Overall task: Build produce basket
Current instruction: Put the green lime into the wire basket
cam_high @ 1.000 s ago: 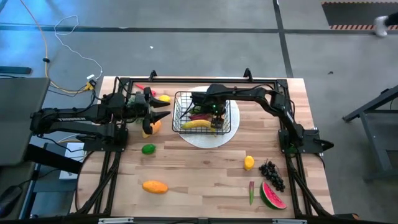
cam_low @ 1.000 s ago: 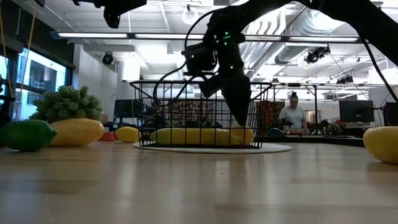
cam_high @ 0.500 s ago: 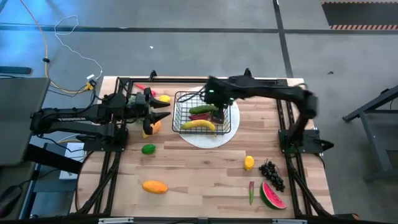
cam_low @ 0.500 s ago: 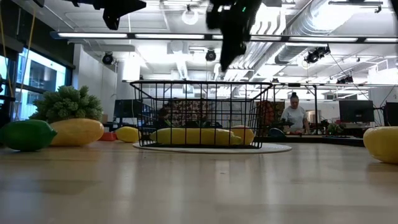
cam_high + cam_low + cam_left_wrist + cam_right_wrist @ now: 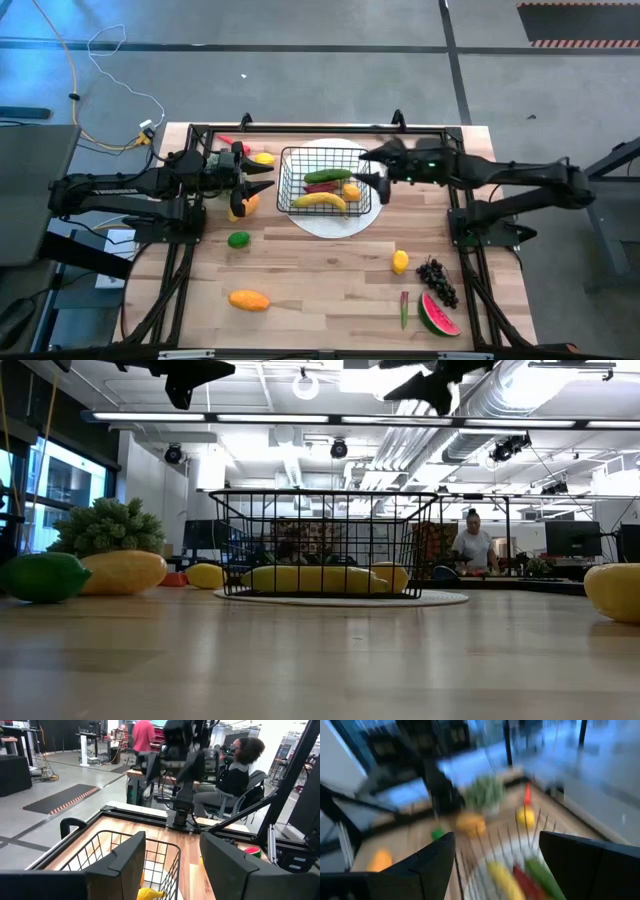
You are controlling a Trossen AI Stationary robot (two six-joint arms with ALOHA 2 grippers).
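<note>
The black wire basket (image 5: 322,180) stands on a round white plate (image 5: 330,222) at the table's far middle. In it lie a yellow banana (image 5: 320,201), a green cucumber (image 5: 327,176) and a red piece (image 5: 322,188). My right gripper (image 5: 372,168) is open and empty, high above the basket's right end; it also shows in the low view (image 5: 430,380). My left gripper (image 5: 266,178) is open and empty, held high just left of the basket. In the left wrist view the basket (image 5: 150,852) lies between and beyond the fingers.
Loose on the table: a lime (image 5: 238,239), an orange mango (image 5: 249,299), a lemon (image 5: 400,261), dark grapes (image 5: 436,280), a watermelon slice (image 5: 438,315), a thin green piece (image 5: 404,306). A yellow fruit (image 5: 243,205) lies under my left gripper, another lemon (image 5: 264,158) behind it.
My right gripper has risen out of the basket and drawn back toward the table's right edge, now clear above the basket's right end. The cucumber and red piece, covered by it before, now show in the basket. My left arm has kept still.
</note>
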